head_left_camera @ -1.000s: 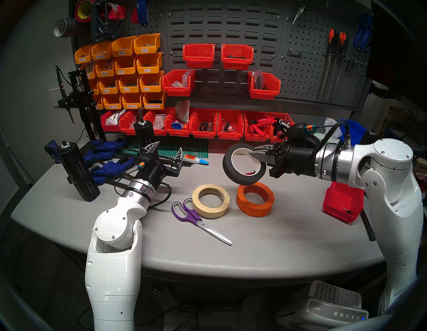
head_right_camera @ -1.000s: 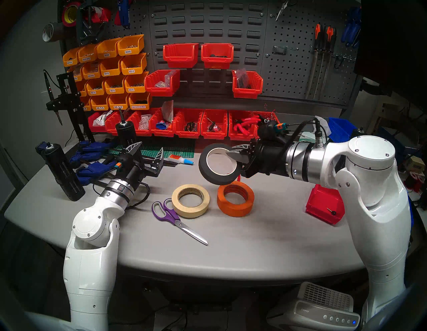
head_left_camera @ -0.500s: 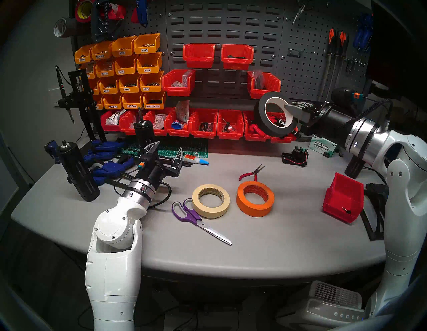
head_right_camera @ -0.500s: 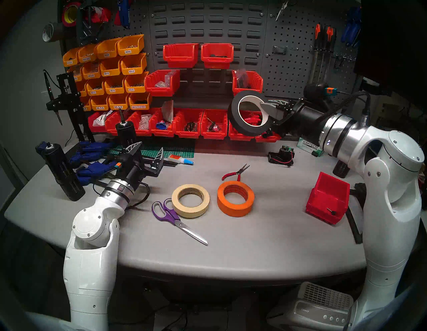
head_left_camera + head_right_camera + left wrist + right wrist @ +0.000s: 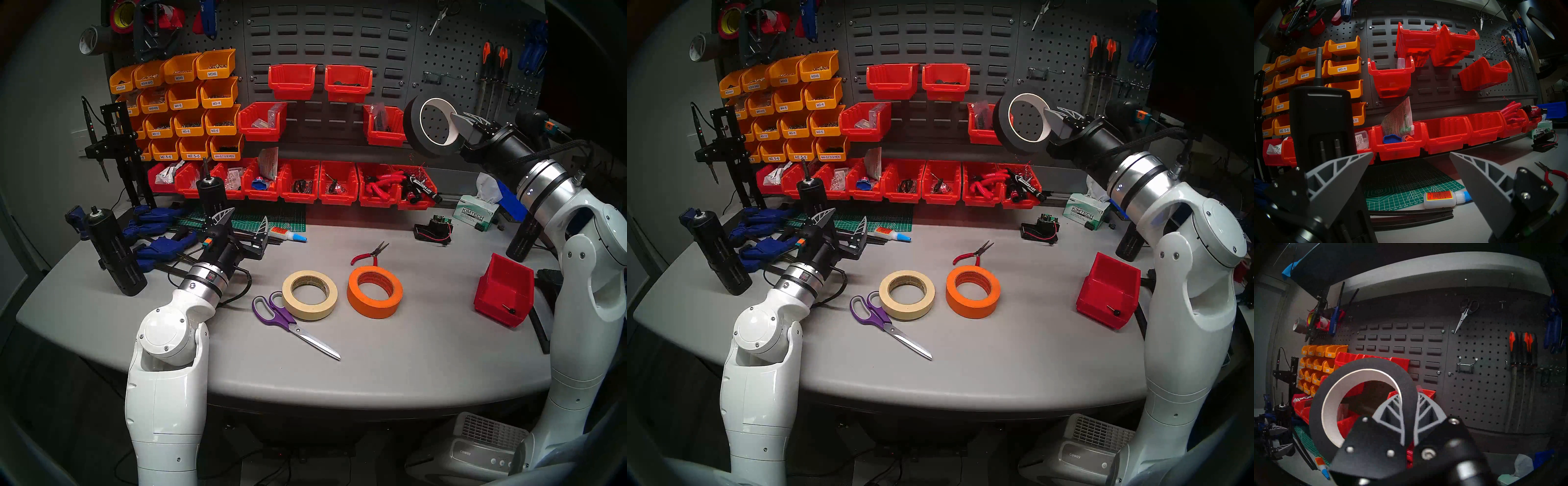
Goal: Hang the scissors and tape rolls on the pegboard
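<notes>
My right gripper [image 5: 456,120] is shut on the band of the black tape roll with a white core [image 5: 412,118], one finger inside the core and one outside. It holds the roll upright in the air just in front of the dark perforated pegboard [image 5: 441,54], below and left of a double metal hook [image 5: 1466,365]. The cream tape roll [image 5: 308,314] and the orange tape roll [image 5: 373,307] lie flat mid-table. The purple-handled scissors [image 5: 278,314] lie closed beside the cream roll. My left gripper [image 5: 248,215] hangs open and empty over the green mat.
Red pliers [image 5: 371,254] lie behind the orange roll. A loose red bin [image 5: 504,292] stands at the table's right, a tissue box [image 5: 475,213] behind it. Small dark scissors [image 5: 1466,314] and orange-handled tools [image 5: 492,68] hang on the pegboard. Red bins [image 5: 339,183] line the bench back.
My right arm has carried the black roll from just above the orange roll up and to the right, to the pegboard. The left arm has stayed still.
</notes>
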Robot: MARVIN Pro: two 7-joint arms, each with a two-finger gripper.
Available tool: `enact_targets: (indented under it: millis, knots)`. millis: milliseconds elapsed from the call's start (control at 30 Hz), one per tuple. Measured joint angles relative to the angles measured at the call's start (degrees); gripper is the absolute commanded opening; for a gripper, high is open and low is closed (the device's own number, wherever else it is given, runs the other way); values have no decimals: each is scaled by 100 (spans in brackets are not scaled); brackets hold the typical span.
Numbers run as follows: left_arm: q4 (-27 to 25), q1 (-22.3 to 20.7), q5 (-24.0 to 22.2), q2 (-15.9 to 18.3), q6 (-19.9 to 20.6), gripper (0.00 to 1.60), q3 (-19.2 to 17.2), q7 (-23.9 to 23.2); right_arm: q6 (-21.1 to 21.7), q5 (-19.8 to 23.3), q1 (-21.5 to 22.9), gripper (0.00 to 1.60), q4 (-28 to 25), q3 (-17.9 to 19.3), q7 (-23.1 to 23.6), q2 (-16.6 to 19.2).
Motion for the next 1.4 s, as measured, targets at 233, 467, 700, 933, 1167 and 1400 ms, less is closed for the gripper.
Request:
enact_targets:
  millis: [233, 467, 700, 933, 1167, 1400]
  knots:
    - [0, 0, 0, 0, 0, 160, 0, 0, -474, -198, 204, 0, 269, -162, -259, -182]
    - [-1, 0, 0, 0, 0, 160, 0, 0, -837, -330, 535, 0, 647, -294, -634, -284]
    - [-1, 0, 0, 0, 2, 160, 0, 0, -1105, -347, 826, 0, 880, -468, -1005, -255]
    - [-1, 0, 0, 0, 2, 160, 0, 0, -1294, -280, 1148, 0, 1276, -709, -1358, -143]
    - [-1, 0, 0, 0, 3, 160, 0, 0, -1432, -178, 1468, 0, 1768, -1000, -1691, -10]
    - [-1, 0, 0, 0, 5, 160, 0, 0, -1492, -76, 1741, 0, 2069, -1219, -1894, 118]
